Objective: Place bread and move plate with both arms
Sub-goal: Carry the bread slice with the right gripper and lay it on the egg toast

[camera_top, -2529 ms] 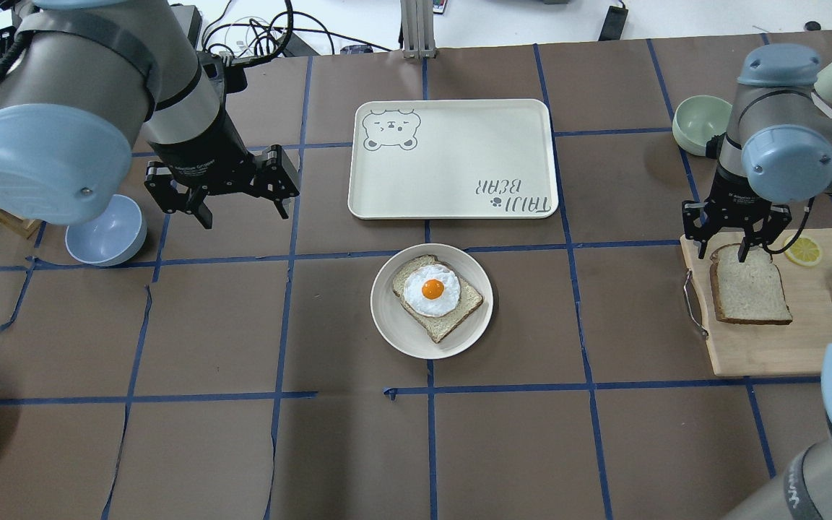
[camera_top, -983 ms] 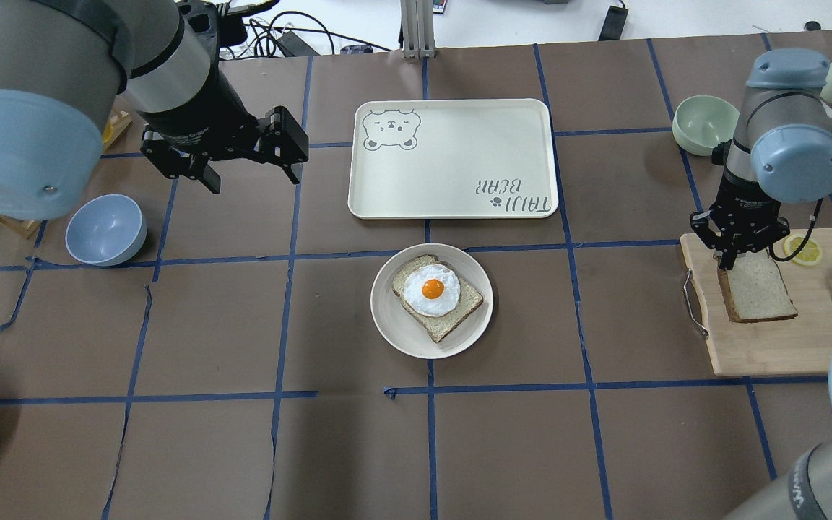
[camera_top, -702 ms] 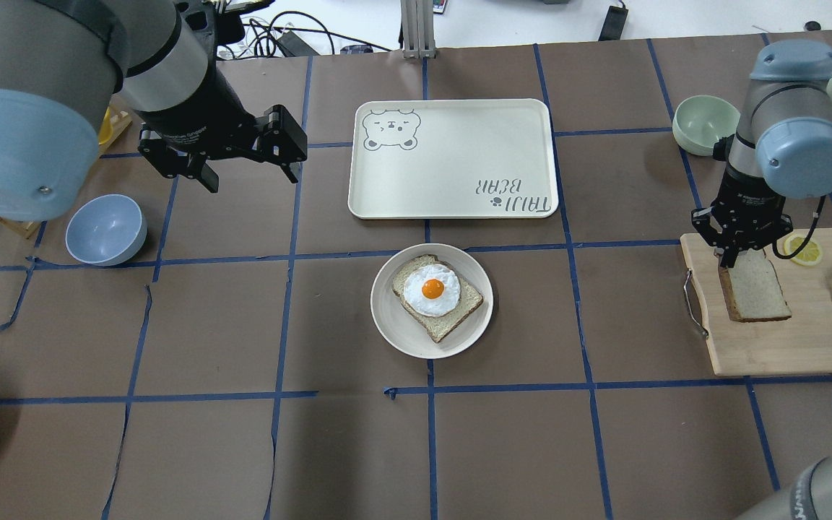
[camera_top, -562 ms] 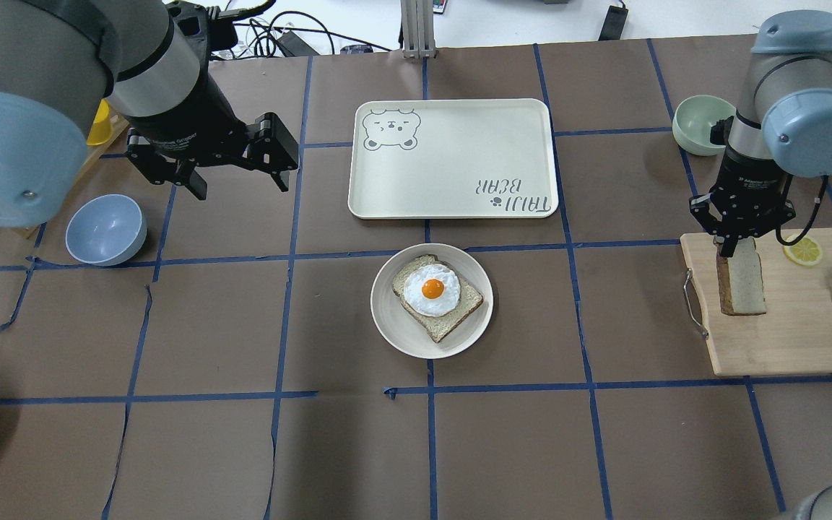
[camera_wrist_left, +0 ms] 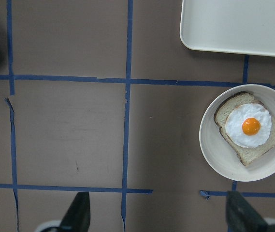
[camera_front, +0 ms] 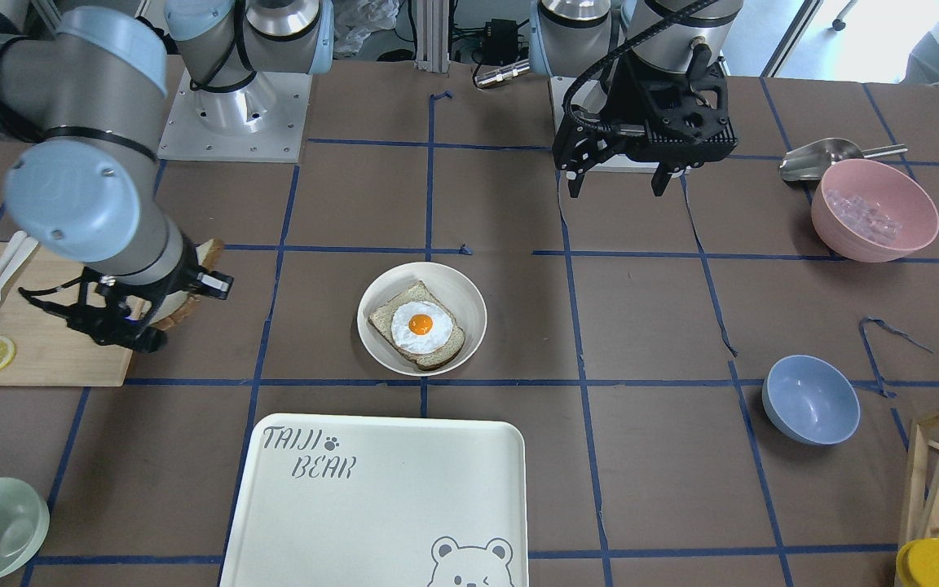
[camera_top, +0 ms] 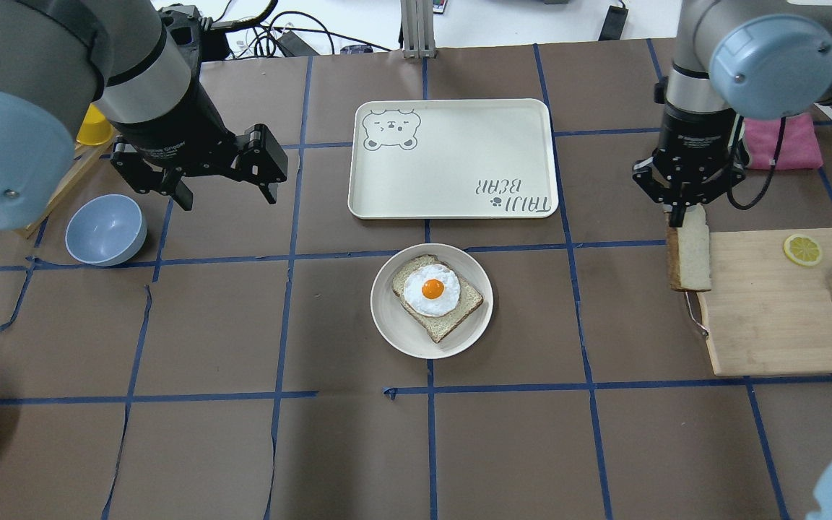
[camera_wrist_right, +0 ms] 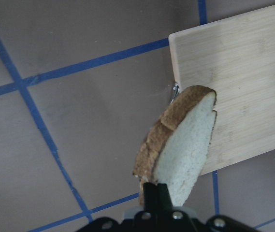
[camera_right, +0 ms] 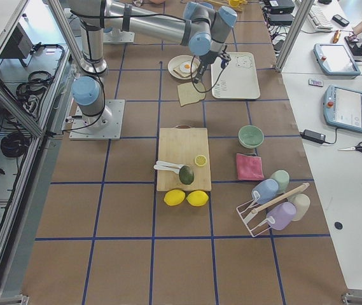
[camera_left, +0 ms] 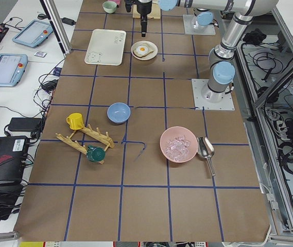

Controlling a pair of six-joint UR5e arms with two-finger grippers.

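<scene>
Centrally: large rectangular cream bear-print tray (camera_top: 452, 166). Right of it, pale wooden cutting board (camera_top: 770, 318). Nearer robot than tray, round cream-white shallow plate (camera_top: 391, 325) bearing egg-topped slice (camera_top: 436, 296). Plain speckled brown-crusted bread slice (camera_top: 690, 256) dangling edge-on over board's plate-side edge, pinched at top by right black two-finger gripper (camera_top: 683, 213). Left black gripper (camera_top: 227, 198) spread wide, holding nothing, left of tray.

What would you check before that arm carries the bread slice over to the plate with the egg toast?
1. Grasp: the right gripper is shut on the bread: ok, clamped at one edge.
2. Lift: the bread is off the cutting board: ok, it hangs on edge.
3. Target: the plate holds the egg toast, uncovered on top: ok.
4. Other arm: the left gripper is open, away from the plate: ok.
5. Grip firm enough for the trip: cannot tell.
</scene>
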